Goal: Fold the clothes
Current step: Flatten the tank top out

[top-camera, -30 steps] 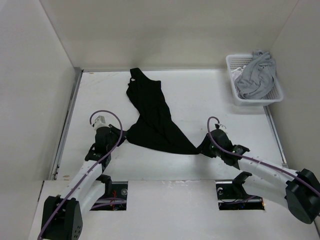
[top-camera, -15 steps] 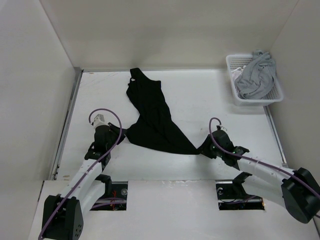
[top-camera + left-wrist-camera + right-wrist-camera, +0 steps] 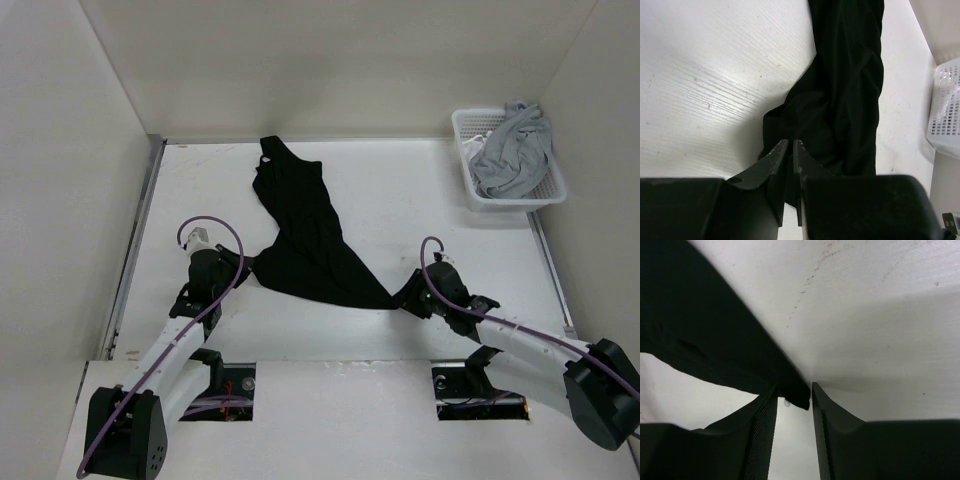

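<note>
Left gripper (image 3: pixel 790 150) fingers pinched together on a near-left corner of the black shirt (image 3: pixel 305 235); right gripper (image 3: pixel 792 400) fingers, partly apart, straddled the near-right tip, grip unclear. Likely to spread the bunched shirt across mid-table. Count: one shirt, one basket (image 3: pixel 545 192), one grey garment (image 3: pixel 512 150).

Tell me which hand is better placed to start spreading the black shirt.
Left, probably. The left hand is already shut on the black shirt at its near-left corner. The right hand has only the shirt's tip between fingers that stand apart.
</note>
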### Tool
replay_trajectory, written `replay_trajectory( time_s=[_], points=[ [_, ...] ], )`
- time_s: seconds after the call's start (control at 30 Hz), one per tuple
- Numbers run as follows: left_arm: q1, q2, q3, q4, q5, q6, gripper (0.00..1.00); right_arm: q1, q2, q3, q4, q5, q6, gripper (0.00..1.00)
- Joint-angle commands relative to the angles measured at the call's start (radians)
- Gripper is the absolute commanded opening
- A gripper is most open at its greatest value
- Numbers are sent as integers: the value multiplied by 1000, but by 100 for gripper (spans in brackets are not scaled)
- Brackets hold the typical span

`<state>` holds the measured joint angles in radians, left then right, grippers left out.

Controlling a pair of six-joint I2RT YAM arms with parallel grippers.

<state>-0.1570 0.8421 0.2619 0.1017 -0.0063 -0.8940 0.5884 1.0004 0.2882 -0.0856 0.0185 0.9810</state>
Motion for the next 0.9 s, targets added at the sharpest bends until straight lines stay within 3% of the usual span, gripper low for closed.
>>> replay_trajectory(
  time_s=[0.0, 0.37, 0.6, 0.73, 0.87],
  points=[
    [7, 8, 33, 55, 8, -6, 8, -3, -43, -20, 35, 0, 19, 39],
    [0, 23, 34, 72, 6, -13, 8, -6, -26, -21, 60, -8, 19, 21],
    [7, 17, 65, 72, 8, -32, 6, -2, -121, 6, 50, 1, 25, 0],
    [-14, -27, 180, 55, 2, -77, 2, 21, -294, 156, -66, 56, -1, 0],
    [-28, -133, 426, -60, -40, -109, 1, 69, -394, 473, -235, 190, -109, 0]
  ],
)
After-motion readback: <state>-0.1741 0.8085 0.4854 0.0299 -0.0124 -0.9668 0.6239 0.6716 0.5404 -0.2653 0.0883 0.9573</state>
